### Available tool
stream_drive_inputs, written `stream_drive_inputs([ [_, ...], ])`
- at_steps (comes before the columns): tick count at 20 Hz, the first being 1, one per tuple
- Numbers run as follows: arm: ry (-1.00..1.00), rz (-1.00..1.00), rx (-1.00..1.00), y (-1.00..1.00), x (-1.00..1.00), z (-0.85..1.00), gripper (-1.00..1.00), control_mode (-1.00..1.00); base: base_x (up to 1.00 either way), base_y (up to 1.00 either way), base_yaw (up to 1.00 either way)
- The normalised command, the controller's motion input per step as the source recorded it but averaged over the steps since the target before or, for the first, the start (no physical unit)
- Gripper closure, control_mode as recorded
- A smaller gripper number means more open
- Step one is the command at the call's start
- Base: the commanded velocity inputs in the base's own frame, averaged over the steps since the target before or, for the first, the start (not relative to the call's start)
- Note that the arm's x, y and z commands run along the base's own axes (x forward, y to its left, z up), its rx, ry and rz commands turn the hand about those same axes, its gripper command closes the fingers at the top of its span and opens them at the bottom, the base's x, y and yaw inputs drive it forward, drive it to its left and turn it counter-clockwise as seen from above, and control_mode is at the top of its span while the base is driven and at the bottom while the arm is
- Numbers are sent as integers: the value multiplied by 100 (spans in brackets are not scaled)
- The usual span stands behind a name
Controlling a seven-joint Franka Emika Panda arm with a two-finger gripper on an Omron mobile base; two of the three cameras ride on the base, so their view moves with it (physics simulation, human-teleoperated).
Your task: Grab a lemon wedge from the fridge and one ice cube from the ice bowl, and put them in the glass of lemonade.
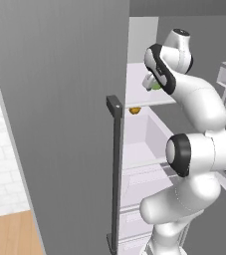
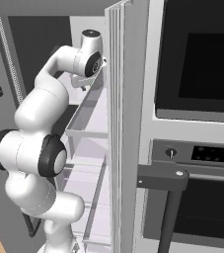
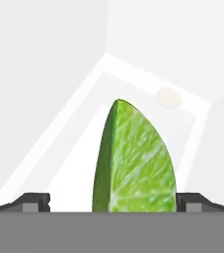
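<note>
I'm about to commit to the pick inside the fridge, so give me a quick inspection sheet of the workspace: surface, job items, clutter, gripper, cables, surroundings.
Surface: white fridge shelf, upper level, where the arm reaches in.
Job's things: lemon wedge, green, standing on edge, centred between the fingertips in the hand view; fridge with its door swung open.
Clutter: small orange-brown item at the shelf's front edge, below the wedge's level.
Gripper: gripper inside the fridge, jaws open, one fingertip either side of the wedge, contact cannot be told.
Cables: nothing seen.
Surroundings: black-fronted oven column to the right; wood floor lower left.
</note>
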Motion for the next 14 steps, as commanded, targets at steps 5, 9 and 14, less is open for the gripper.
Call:
stream_drive_inputs([
  [5,-3,0,0,0,7,-16,-100,-100,0,0,0],
  [9,-1,0,0,0,0,-20,-100,-100,0,0,0],
  [14,0,0,1,0,0,-15,-100,-100,0,0,0],
])
